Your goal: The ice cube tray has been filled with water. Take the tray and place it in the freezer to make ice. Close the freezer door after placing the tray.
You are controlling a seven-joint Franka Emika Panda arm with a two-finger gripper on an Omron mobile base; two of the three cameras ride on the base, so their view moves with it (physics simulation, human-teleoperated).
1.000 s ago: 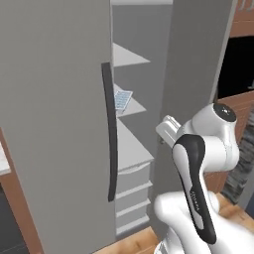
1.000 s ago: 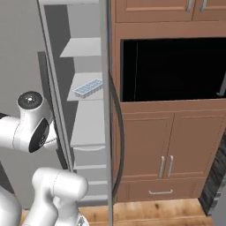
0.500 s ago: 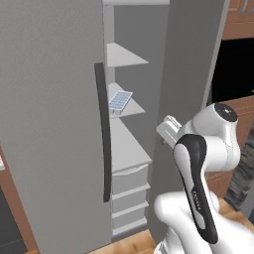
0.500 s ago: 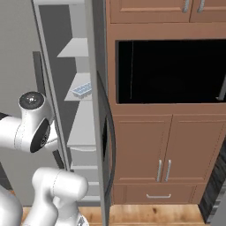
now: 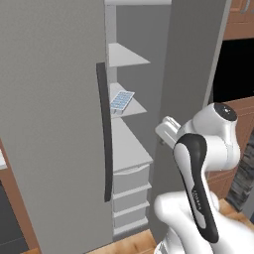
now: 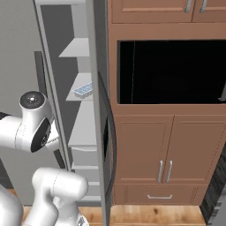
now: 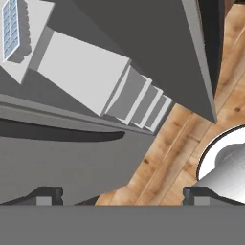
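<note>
Brown wooden cabinets [image 6: 176, 145] with slim metal handles stand under a dark, black recess [image 6: 172, 73]. Beyond the jaws in the hand view, a light wooden plank floor [image 7: 167, 158] spreads out.

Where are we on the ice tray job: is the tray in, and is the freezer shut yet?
Placing looks done: the small white ice cube tray with light-blue cells lies on a white shelf inside the tall grey freezer. The claw is open, holds nothing, and sits by the grey freezer door with the long black handle. Left: that door stands partly open, with shelves and drawers visible through the gap, so it must be pushed shut.
</note>
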